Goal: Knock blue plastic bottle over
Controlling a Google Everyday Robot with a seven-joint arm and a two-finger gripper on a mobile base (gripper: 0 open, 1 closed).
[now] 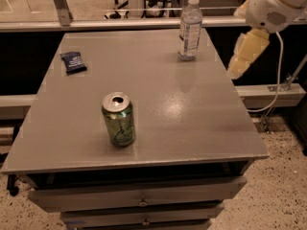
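Our gripper (241, 61) hanging just off the right edge of the grey table (192, 123), its grip wide open, blue plastic bottle (190, 28) upright at the far right of the tabletop, near the gripper but apart, green soda can (118, 119) standing toward the front, small dark blue packet (73, 62) flat at the far left.

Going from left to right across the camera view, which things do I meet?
Dark blue packet, green can, blue plastic bottle, then the gripper, hanging beyond the right edge of the table.
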